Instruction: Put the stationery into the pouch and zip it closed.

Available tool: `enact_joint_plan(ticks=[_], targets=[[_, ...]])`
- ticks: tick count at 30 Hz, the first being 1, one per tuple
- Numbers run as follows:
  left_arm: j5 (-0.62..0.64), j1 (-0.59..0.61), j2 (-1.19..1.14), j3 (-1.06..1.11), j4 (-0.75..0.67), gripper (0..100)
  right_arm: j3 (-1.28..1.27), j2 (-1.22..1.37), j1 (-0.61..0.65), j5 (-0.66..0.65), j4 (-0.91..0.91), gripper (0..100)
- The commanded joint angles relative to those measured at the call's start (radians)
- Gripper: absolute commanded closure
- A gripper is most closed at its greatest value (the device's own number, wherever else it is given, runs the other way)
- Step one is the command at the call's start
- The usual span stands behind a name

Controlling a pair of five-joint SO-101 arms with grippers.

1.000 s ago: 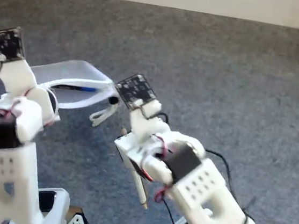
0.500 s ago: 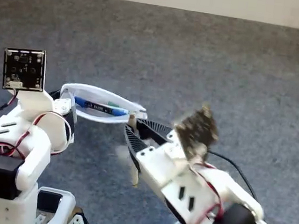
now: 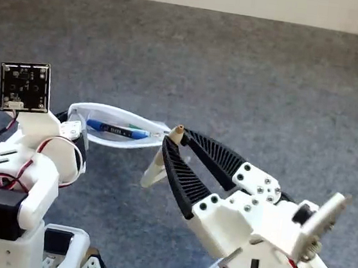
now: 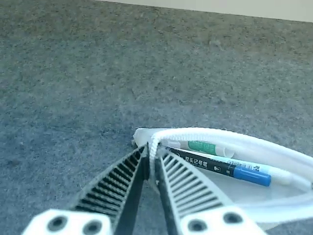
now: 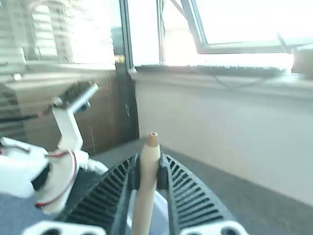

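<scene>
Left gripper (image 4: pixel 150 152) is clamped on the pouch (image 4: pixel 220 133) rim, propping the mouth wide, I'd say (blue marker (image 4: pixel 220 168) and green pen (image 4: pixel 203 146) lie inside). Right gripper (image 3: pixel 175 139) clenches a cream pen (image 5: pixel 146 191) just beside that opening — lined up to go in.

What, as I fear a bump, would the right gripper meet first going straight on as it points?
Probably nothing close by, only the far wall; the gripper seems tilted upward, so it might pass above the pouch.
</scene>
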State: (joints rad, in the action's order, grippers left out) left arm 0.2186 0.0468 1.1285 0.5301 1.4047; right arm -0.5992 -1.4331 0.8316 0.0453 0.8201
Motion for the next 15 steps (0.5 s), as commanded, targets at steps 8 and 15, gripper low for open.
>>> enact_joint_plan(ticks=[8, 15], targets=[[-0.012, -0.015, 0.008, 0.012, -0.029, 99, -0.282, -0.008, 0.008, 0.087, -0.51, 99.4], [-0.012, -0.013, 0.008, 0.012, -0.029, 99, -0.415, -0.008, -0.079, 0.087, -0.823, 99.4]])
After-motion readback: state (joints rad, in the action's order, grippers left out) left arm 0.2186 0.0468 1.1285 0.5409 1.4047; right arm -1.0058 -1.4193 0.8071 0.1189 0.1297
